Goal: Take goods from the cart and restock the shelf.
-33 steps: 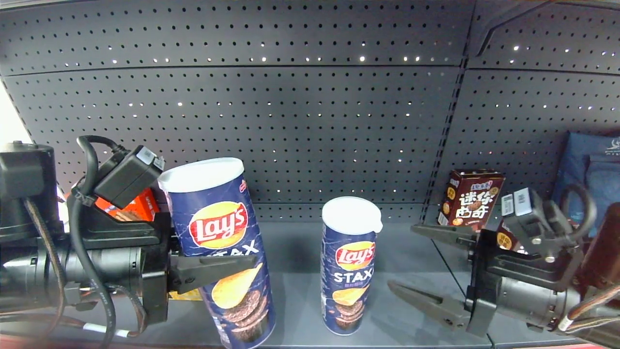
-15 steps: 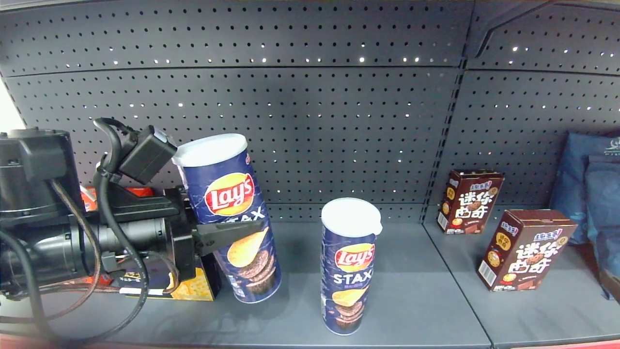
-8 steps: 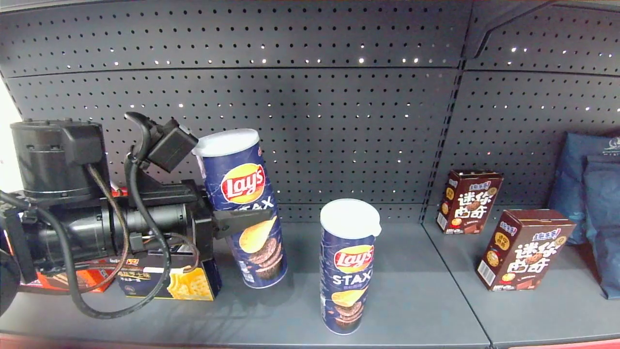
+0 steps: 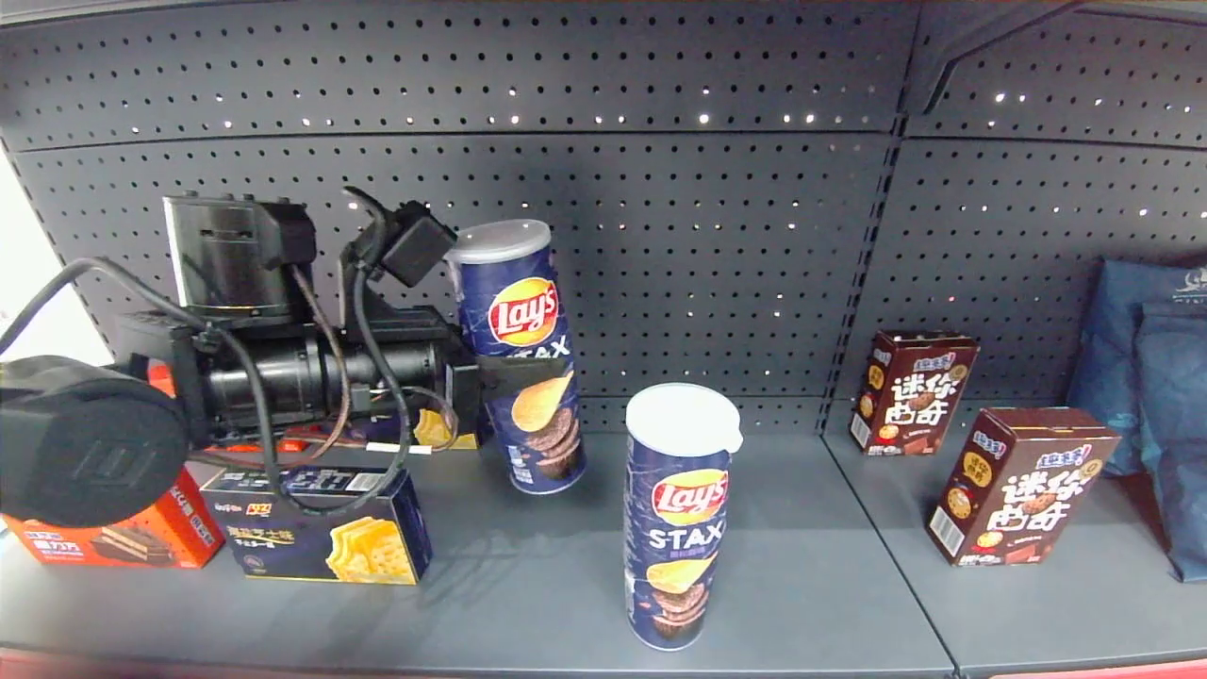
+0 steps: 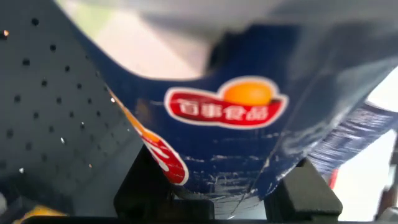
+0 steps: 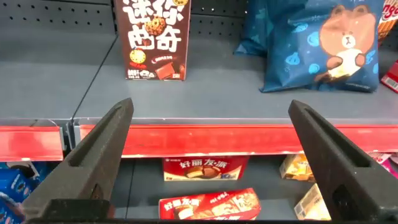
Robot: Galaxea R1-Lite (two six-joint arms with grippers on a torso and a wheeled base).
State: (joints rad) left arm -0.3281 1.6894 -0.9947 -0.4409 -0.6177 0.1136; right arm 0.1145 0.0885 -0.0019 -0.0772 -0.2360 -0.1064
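- Chips can [image 4: 514, 302] is clamped in the left gripper [image 4: 526, 372], left of centre in the head view. It leans with its lid toward the upper left and its base low over the shelf [image 4: 811, 585], close to the pegboard wall [image 4: 660, 236]. Whether the base touches the shelf cannot be told.
- One dark finger [image 4: 514, 371] crosses the can's front at mid-height. In the left wrist view the can's blue wall [image 5: 249, 137] sits tight between the jaws.
- Second can [image 4: 681, 514] stands upright at lower centre, apart from the held one.
- Right gripper [image 6: 211, 104] is spread wide and grasps nothing. It faces the red shelf edge [image 6: 205, 140], with a bear-printed bag [image 6: 323, 43] beyond.
- Rear brown box [image 4: 913, 391] and front brown box [image 4: 1023, 486] stand at the right of the head view, with blue bags [image 4: 1160, 377] at the right edge.
- Dark blue cracker box [image 4: 330, 538] and orange box [image 4: 132, 542] lie at lower left, under the left arm.
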